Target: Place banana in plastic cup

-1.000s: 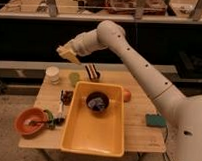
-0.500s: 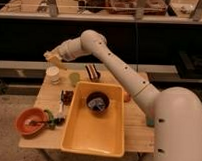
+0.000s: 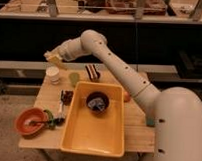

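My gripper (image 3: 54, 59) is at the far left end of the arm, above the back left of the table. It is shut on the banana (image 3: 50, 56), a slim yellow piece. The gripper hangs well above the white ribbed cup (image 3: 53, 75). The plastic cup (image 3: 73, 78), pale yellow-green, stands on the table to the right of the white cup, below and right of the gripper. The banana is in the air, clear of both cups.
A big yellow tray (image 3: 95, 140) holds a dark bowl (image 3: 97, 101). An orange bowl (image 3: 29, 122) with a utensil sits front left. A striped object (image 3: 92, 72), a dark item (image 3: 67, 97) and an orange fruit (image 3: 126, 96) lie around the tray.
The arm has swung left and the gripper with the banana has moved left and lower, from over the table's back left to above the white cup.
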`<action>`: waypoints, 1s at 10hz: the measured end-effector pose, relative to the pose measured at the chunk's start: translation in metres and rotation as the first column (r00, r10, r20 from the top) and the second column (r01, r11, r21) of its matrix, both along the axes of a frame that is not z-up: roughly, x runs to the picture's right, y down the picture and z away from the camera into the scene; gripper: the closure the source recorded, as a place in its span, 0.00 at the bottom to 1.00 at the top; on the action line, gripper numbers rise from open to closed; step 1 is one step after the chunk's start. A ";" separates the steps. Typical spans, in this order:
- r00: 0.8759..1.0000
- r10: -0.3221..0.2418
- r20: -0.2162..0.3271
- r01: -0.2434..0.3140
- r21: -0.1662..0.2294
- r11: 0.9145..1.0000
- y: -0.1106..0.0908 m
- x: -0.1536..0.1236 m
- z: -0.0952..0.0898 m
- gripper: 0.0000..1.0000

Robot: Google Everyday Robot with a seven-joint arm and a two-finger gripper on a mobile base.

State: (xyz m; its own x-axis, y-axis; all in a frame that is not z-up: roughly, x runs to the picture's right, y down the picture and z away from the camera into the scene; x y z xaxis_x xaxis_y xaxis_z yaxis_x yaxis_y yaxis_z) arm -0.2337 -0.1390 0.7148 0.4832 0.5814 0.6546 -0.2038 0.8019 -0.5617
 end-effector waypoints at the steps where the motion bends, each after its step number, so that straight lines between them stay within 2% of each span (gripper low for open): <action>1: 0.999 0.017 -0.028 -0.017 -0.007 1.000 0.000 0.007 0.008 1.00; 4: 0.986 0.102 -0.131 -0.102 0.005 0.995 -0.014 0.050 0.052 1.00; 5: 0.980 0.123 -0.158 -0.123 0.008 0.992 -0.019 0.059 0.073 1.00; 8: 0.977 0.117 -0.179 -0.119 0.004 0.993 -0.023 0.050 0.100 1.00; 10: 0.979 0.092 -0.181 -0.093 0.003 0.996 -0.030 0.021 0.119 1.00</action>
